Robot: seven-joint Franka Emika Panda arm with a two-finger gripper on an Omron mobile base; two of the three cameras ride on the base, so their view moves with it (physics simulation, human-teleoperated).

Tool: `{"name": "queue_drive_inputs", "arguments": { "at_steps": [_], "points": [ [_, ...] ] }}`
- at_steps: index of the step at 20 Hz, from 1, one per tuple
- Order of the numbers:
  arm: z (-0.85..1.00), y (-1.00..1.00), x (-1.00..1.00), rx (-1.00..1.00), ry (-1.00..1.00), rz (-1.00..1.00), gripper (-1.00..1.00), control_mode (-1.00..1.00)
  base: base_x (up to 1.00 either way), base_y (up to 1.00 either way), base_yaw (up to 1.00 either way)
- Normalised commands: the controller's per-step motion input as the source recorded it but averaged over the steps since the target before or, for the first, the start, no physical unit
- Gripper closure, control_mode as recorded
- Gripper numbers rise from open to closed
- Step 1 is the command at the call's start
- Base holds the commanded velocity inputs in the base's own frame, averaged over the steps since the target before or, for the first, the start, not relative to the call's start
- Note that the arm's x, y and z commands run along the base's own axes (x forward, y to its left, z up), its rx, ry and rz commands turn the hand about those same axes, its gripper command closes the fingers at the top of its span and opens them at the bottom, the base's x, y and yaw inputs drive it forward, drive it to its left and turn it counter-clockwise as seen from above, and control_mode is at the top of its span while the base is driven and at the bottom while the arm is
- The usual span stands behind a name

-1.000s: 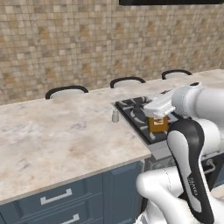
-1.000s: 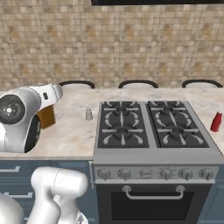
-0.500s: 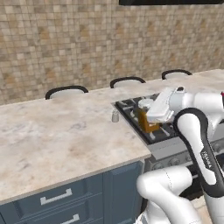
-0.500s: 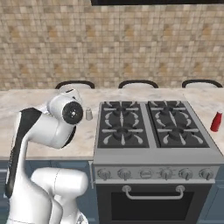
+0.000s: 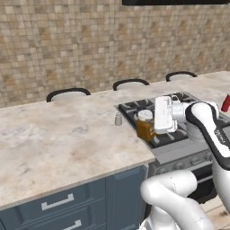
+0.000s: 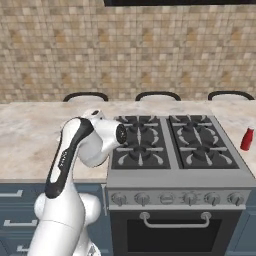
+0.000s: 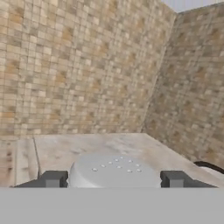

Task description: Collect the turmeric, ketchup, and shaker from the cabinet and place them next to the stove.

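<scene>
The turmeric (image 5: 144, 129), an orange-brown jar with a white lid, hangs at the stove's (image 5: 173, 134) front left corner, by the counter edge. My gripper (image 5: 151, 119) reaches it from the right and is shut on its top. The hand view has the jar's white dotted lid (image 7: 113, 171) between my two dark fingertips (image 7: 52, 179). The grey shaker (image 5: 118, 119) stands on the counter just left of the stove, behind and left of the jar. At the stove's right side stands the red ketchup (image 6: 246, 139), seen also as the ketchup (image 5: 226, 103) at the picture's edge. Blue-grey cabinets are in view under the counter.
A marble counter (image 5: 58, 143) stretches left of the stove, with blue-grey drawers (image 5: 58, 204) below. My white arm (image 6: 75, 150) covers the stove's (image 6: 180, 145) left edge in the right base view. A tiled wall (image 5: 90, 45) runs behind, with dark stool backs (image 5: 68, 93).
The hand has carried the turmeric from over the counter left of the stove toward the stove. The arm has swung across the right base view. Shaker and ketchup have stayed put.
</scene>
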Motion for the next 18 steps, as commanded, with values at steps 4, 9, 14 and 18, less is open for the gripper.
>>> {"name": "queue_drive_inputs", "arguments": {
  "at_steps": [4,9,14,18],
  "points": [
    [-0.34,-0.18,0.14,0.04,-0.1,0.25,1.0,-1.0,0.0,0.0,0.0],
    [-0.29,-0.12,0.28,0.03,-0.06,0.19,1.0,-1.0,0.0,0.0,0.0],
    [-0.27,0.0,0.44,0.02,-0.01,0.13,1.0,-1.0,0.0,0.0,0.0],
    [-0.26,-0.01,0.39,0.0,0.0,0.07,1.0,-1.0,0.0,0.0,0.0]
  ]
}}
